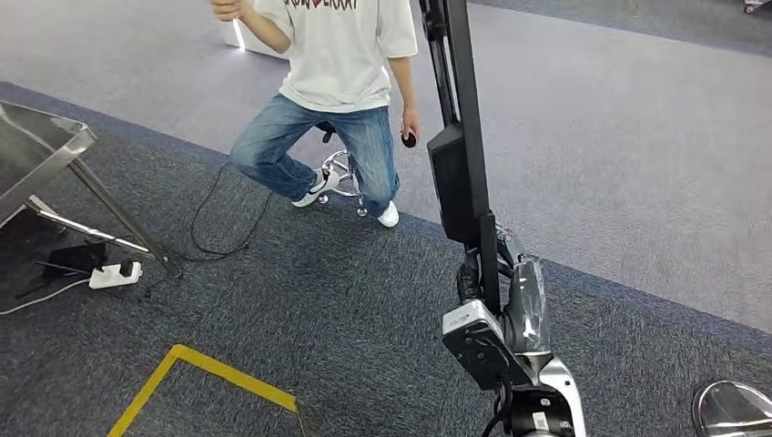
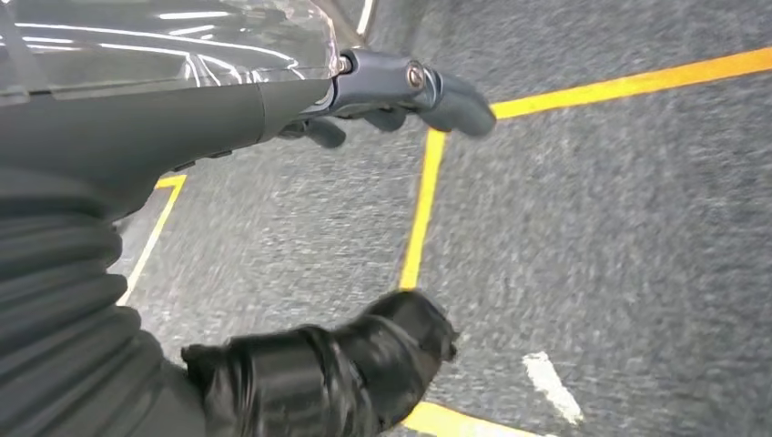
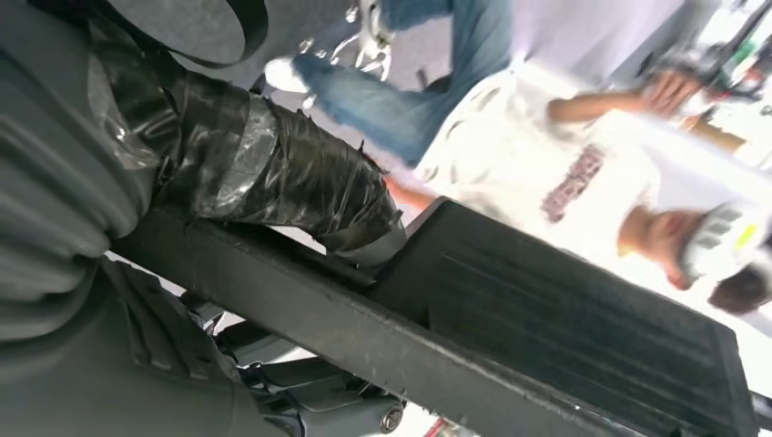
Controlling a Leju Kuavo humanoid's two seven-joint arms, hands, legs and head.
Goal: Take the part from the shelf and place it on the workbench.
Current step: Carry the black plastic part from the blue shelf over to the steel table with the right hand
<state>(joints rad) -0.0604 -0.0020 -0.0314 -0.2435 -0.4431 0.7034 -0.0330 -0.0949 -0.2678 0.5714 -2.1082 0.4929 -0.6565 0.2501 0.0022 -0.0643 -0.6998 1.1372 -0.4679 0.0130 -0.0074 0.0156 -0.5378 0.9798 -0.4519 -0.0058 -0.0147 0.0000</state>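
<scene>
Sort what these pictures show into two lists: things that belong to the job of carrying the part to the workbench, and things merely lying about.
Belongs to the job:
- long black part
- right hand, gripping the part
- left hand, holding nothing

Lying about:
- power strip and cable
- yellow floor tape
- metal frame
- person on a stool

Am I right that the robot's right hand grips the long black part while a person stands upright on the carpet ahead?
Not quite: the person sits on a stool, as the head view shows. The right hand does grip the long black part.
</scene>
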